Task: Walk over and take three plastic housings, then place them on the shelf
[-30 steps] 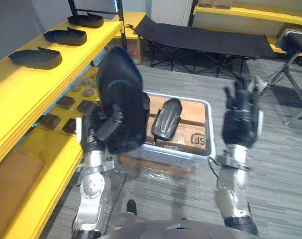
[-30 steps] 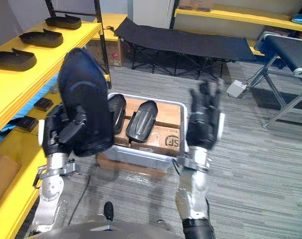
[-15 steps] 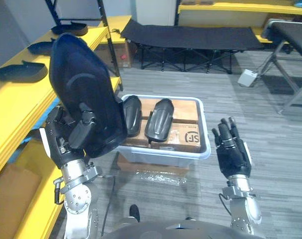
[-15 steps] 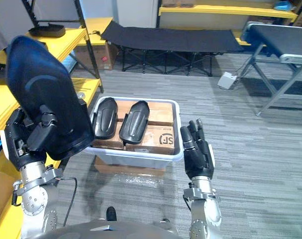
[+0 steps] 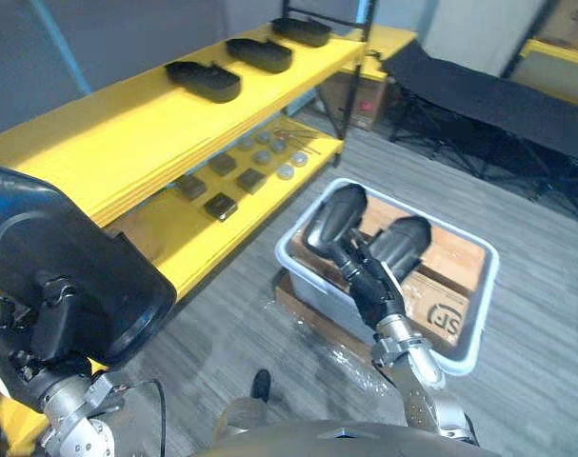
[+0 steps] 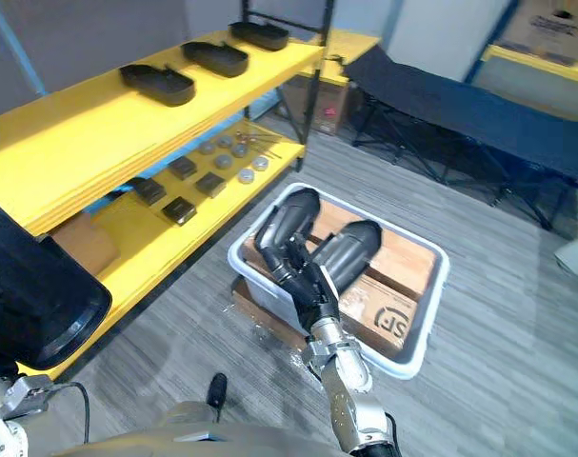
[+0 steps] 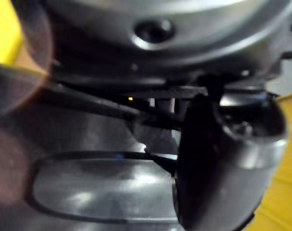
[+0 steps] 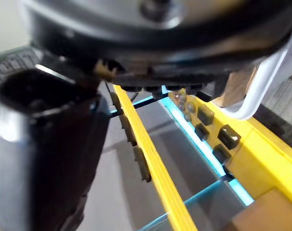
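My left hand (image 5: 29,350) is low at the left, shut on a large black plastic housing (image 5: 65,271) that stands up out of it. In the left wrist view its thumb (image 7: 218,163) is curled over the housing's glossy surface (image 7: 102,187). Two more black housings (image 5: 331,217) (image 5: 399,244) lie in a white bin (image 5: 312,286) on the floor. Over that bin, my right hand (image 5: 365,276) is open, its fingers straight and holding nothing. The yellow shelf (image 5: 108,124) runs along the left, with three black housings (image 5: 205,81) (image 5: 260,54) (image 5: 303,30) in a row on its top board.
The lower shelf board (image 5: 179,238) carries several small dark blocks (image 5: 222,205) and round parts (image 5: 269,157). The bin rests on a flat cardboard box (image 5: 303,305). A black folding cot (image 5: 498,95) stands behind it. Grey floor (image 5: 222,333) lies between me and the shelf.
The whole picture has swung toward the shelf, so the camera has moved. The housing stays in my left hand and sits lower in view. My right hand now shows over the bin.
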You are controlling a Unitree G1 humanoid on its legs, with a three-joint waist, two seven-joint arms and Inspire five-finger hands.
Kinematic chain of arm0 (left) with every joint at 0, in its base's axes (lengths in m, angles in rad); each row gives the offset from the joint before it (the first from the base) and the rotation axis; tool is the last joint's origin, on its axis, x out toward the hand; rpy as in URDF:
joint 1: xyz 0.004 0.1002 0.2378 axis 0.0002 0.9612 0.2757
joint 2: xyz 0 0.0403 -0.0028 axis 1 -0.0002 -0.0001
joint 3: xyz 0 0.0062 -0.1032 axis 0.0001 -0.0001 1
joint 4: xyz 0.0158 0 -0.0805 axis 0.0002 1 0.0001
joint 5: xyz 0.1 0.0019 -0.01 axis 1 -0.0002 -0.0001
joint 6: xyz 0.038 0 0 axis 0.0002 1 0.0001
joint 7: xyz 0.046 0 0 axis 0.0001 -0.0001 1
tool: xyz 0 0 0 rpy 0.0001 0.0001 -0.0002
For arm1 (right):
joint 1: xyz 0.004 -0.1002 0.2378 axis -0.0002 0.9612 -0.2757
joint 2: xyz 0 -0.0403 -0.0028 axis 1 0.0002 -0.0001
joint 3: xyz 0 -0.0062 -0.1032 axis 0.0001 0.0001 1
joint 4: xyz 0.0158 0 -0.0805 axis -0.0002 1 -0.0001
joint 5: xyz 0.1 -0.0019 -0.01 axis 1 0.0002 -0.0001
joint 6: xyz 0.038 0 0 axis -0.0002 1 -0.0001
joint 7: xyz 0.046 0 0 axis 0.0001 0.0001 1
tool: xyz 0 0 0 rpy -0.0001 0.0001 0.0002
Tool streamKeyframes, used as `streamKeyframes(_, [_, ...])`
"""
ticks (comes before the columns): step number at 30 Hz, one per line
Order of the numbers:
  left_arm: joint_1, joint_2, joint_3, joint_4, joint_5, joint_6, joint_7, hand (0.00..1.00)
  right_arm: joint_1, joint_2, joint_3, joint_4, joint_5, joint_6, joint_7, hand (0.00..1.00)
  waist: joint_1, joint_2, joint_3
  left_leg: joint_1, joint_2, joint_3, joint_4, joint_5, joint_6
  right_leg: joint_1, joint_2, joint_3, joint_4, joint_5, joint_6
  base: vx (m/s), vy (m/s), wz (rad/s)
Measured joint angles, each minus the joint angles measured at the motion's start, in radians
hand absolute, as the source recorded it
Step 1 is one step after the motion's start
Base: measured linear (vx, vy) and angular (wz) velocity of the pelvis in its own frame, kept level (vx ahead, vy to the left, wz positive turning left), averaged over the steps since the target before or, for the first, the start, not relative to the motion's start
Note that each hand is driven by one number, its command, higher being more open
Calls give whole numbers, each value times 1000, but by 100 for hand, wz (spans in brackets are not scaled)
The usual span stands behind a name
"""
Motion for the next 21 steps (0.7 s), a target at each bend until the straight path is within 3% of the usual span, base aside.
streamKeyframes(2, [5, -3, -4, 0, -35, 0, -60, 0, 33, -1, -33, 0, -11, 1, -24, 100, -2, 2, 14, -18, 14, 107, 20, 4, 9, 7, -19, -38, 34, -28, 5, -48, 90, 119])
streamKeyframes(5, [34, -22, -13, 0, -76, -2, -84, 0, 55, 6, -33, 7, -71, 1, -19, 100, 0, 3, 25, -8, -16, 104, 4, 16, 26, 7, -46, 7, 44, -62, 4, -55, 114, 32])
streamKeyframes(10, [28, -23, -34, -1, -80, -2, -86, 0, 58, 8, -24, 6, -78, -1, 0, 100, -3, 14, 54, 9, -1, 158, 21, 6, 30, -11, -55, 77, 48, -69, 17, -98, 93, -35])
streamKeyframes(15, [-20, -18, -53, -1, -75, -2, -71, 0, 4, -3, 26, 46, -202, -4, -21, 100, -6, 8, 71, -120, 75, 153, 348, -159, 39, -28, -76, 101, 106, -87, 44, -28, 59, -14])
streamKeyframes(17, [-44, -15, -53, 0, -67, -1, -66, 0, -39, -1, 42, 96, -276, -3, -61, 100, 9, 1, 74, -142, 74, 143, 424, -217, 39, -22, -102, 93, 147, -104, 47, 58, 101, 20])
streamKeyframes(18, [-61, -10, -53, 0, -61, -1, -68, 0, -55, 1, 42, 116, -299, -4, -82, 100, 15, -3, 77, -155, 56, 124, 455, -255, 48, -12, -120, 76, 172, -120, 18, 116, 126, 57])
streamKeyframes(19, [-74, -8, -53, 1, -20, -1, -67, 0, -60, 0, 38, 119, -308, -7, -107, 100, 11, 5, 86, -154, 35, 97, 459, -271, 60, -19, -134, 101, 259, -109, -85, 148, 145, 75])
streamKeyframes(20, [-76, -7, -55, 1, 11, -1, -69, 0, -59, -2, 31, 119, -308, -7, -114, 100, 5, 12, 90, -151, 23, 75, 456, -276, 68, -43, -147, 158, 326, -77, -135, 181, 188, 113])
streamKeyframes(21, [-83, -1, -56, -4, 54, -5, -78, 0, -53, 0, 6, 119, -307, -7, -115, 100, -20, 19, 88, -142, -9, 24, 424, -273, 80, -116, -157, 318, 463, 3, -175, 179, 199, 156])
